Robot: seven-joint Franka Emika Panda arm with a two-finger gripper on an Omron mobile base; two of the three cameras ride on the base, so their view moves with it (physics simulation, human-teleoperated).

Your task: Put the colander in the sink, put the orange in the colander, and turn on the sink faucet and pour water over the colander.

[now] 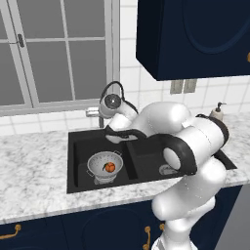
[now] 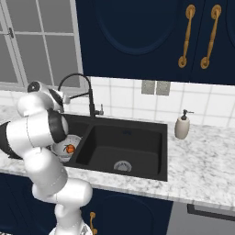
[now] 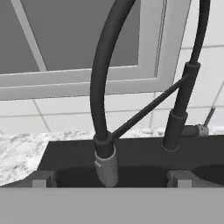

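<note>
Nearby, a beige soap dispenser bottle [image 2: 182,125] on the marble tabletop [image 2: 202,170], just right of the matte black double-basin sink [image 2: 151,151]. Inside the sink's left basin, the silvery colander [image 1: 104,165], with the orange [image 1: 110,167] sitting in it. At the sink's back rim, the black gooseneck sink faucet [image 2: 91,98], its small side lever [image 3: 204,124] sticking out to the right of its post. Directly ahead of the claw [image 3: 109,177], the faucet's spray head [image 3: 107,164] hanging between the two finger tips [image 3: 41,180], which stand apart and released, gripping nothing. Across the base views, the white arm's elbow blocking much of the sink's middle. Behind the sink, white wall tiles [image 2: 124,98], a grey-framed window [image 1: 58,53] and a double outlet plate [image 2: 155,87]. Above, dark navy cabinets [image 2: 137,32] with brass handles [image 2: 184,36]; below the tabletop, more navy doors [image 1: 58,229].
</note>
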